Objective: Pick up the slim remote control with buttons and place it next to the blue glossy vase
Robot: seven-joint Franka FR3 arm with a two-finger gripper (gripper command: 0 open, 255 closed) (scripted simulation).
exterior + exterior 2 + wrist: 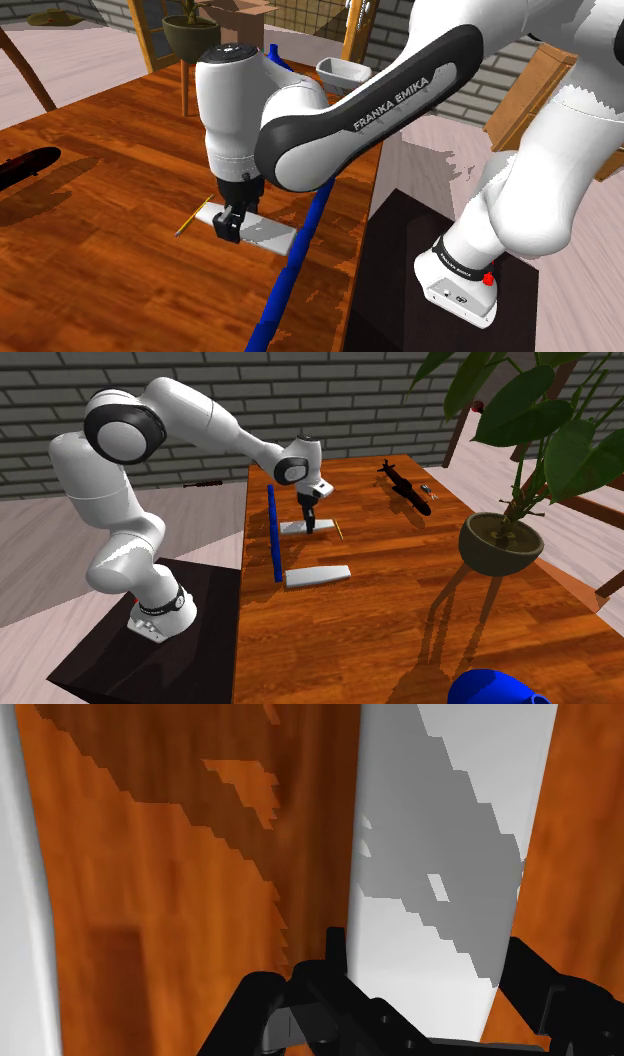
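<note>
The slim remote (262, 234), drawn as a plain pale grey slab, lies near the wooden table's (110, 260) edge by the stand. My black gripper (232, 228) points straight down onto it, shut on the remote across its width. In the wrist view the fingers (335, 954) clasp the grey slab (440, 854) between them, above brown wood. Whether it is lifted off the wood I cannot tell. In the second exterior view the gripper (310, 524) stands on the remote (297, 528). The blue glossy vase (495, 689) is at that view's lower edge, far along the table.
A second grey slab (317, 576) lies further along the table. A long blue rod (273, 534) runs beside the table's edge next to the remote. A yellow pencil (340, 529), a black elongated object (405, 487) and a potted plant (500, 542) also stand on the table.
</note>
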